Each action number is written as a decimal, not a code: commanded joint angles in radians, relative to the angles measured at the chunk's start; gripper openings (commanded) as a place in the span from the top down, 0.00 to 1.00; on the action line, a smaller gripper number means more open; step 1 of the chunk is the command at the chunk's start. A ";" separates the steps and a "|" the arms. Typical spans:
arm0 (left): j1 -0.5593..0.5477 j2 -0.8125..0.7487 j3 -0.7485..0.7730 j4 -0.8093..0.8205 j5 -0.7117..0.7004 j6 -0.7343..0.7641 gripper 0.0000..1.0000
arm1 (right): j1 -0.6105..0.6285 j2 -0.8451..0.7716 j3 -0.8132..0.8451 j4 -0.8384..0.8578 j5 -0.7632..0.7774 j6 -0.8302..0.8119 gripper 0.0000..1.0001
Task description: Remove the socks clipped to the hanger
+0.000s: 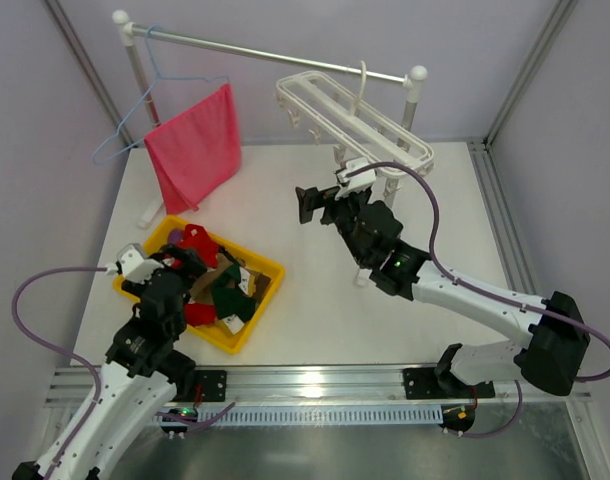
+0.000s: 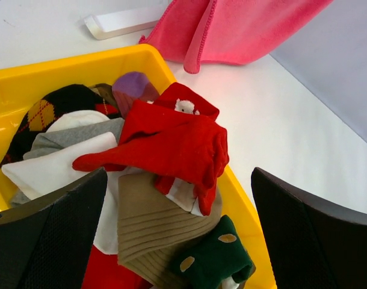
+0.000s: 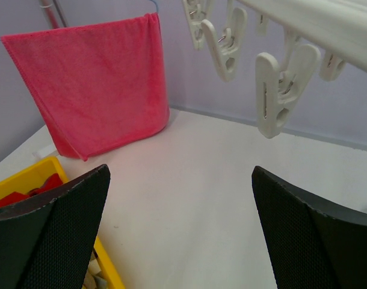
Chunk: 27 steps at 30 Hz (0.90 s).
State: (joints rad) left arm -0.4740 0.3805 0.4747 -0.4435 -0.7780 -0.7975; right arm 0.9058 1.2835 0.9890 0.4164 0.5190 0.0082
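Socks (image 2: 171, 144) lie heaped in a yellow bin (image 2: 63, 66) at the left front of the white table (image 1: 315, 300), well apart from the hanger (image 1: 355, 115). On top you see a red sock with a small white patch. A ribbed tan-brown one lies under it, and a dark green one with pale spots sits at the near edge of the pile. White, grey, purple and black argyle-patterned pieces are packed in behind them.

Your left gripper (image 2: 180, 241) hangs just above this pile, its black fingers spread wide with nothing between them.

The hanger, a white plastic frame with crossbars, hangs by its hook from the rail (image 1: 275, 55) at the back right, tilted so that its near end dips. Its white clips (image 3: 280, 90) dangle below the bars.

Your right gripper (image 3: 180, 229) is raised over the middle of the table, just beside and below the frame. Its fingers are likewise wide apart and grasp nothing.

At the back left a pink-red cloth (image 1: 197, 148) drapes from a thin light-blue wire hanger (image 1: 135, 110) on the same rail. Its lower edge falls near the far corner of the bin.
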 commanded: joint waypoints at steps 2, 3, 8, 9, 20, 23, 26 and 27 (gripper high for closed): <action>-0.003 0.044 0.044 0.103 -0.018 0.128 0.00 | 0.001 0.025 0.020 0.012 -0.085 0.085 0.00; -0.003 0.060 0.050 0.132 -0.014 0.151 0.00 | 0.008 0.034 0.028 0.012 -0.096 0.085 0.00; -0.003 0.236 0.119 0.327 0.106 0.287 0.00 | 0.030 0.034 0.023 0.036 -0.134 0.076 0.00; -0.003 0.268 0.137 0.334 0.114 0.288 0.00 | 0.031 0.031 0.019 0.039 -0.134 0.073 0.00; -0.003 0.351 0.174 0.483 0.223 0.351 0.00 | 0.031 0.013 0.000 0.061 -0.123 0.055 0.00; -0.003 0.348 0.185 0.454 0.175 0.351 0.00 | 0.031 0.011 -0.001 0.064 -0.123 0.052 0.00; -0.003 0.345 0.183 0.453 0.166 0.360 0.00 | 0.033 0.016 0.002 0.064 -0.125 0.052 0.00; -0.003 0.347 0.182 0.453 0.166 0.360 0.00 | 0.033 0.016 0.000 0.062 -0.123 0.052 0.00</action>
State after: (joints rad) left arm -0.4759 0.7368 0.6212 -0.0319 -0.5915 -0.4622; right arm 0.9344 1.3266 0.9882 0.4183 0.3969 0.0589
